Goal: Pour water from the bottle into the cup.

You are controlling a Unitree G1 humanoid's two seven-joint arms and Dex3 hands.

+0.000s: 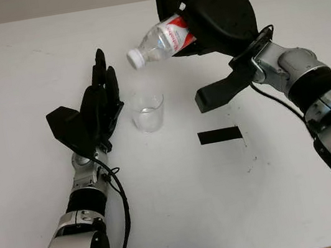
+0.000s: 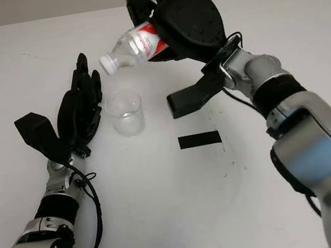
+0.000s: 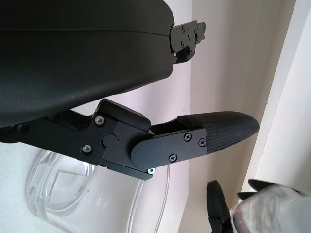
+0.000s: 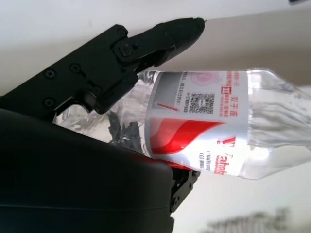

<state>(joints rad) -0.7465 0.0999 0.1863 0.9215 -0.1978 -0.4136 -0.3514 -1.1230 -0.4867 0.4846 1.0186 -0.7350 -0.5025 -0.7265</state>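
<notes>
- A white table point(image 1: 185, 209) spreads before the robot, its forearms entering from the near edge at seven and five o'clock.
- A flat black rectangular strip point(image 1: 220, 135) lies on the tabletop just right of centre, nearer the robot than the cup and at about four o'clock from it.
- The left hand point(image 1: 96, 106) stands at the cup's nine o'clock side, just beside it, palm turned toward the glass wall. It is released and grasps nothing; whether it touches the cup cannot be told.
- The clear cup point(image 1: 148, 111) stands upright on the table a little left of centre, between the two hands. The left wrist view shows its transparent rim point(image 3: 58, 194) close under that hand's fingers point(image 3: 223, 133).
- The right hand point(image 1: 218, 18) hangs above the table at about one o'clock from the cup, clenched around the body of the bottle, fingers wrapped over the labelled middle.
- The clear plastic bottle point(image 1: 162, 41), with a red-and-white label point(image 4: 194, 121), is held off the table in that grasp. Its long axis lies close to level, running roughly from three o'clock to nine, the neck tipped slightly down.
- The white cap point(image 1: 135, 57) is on and points toward nine o'clock, sitting above and just beyond the cup's far rim.
</notes>
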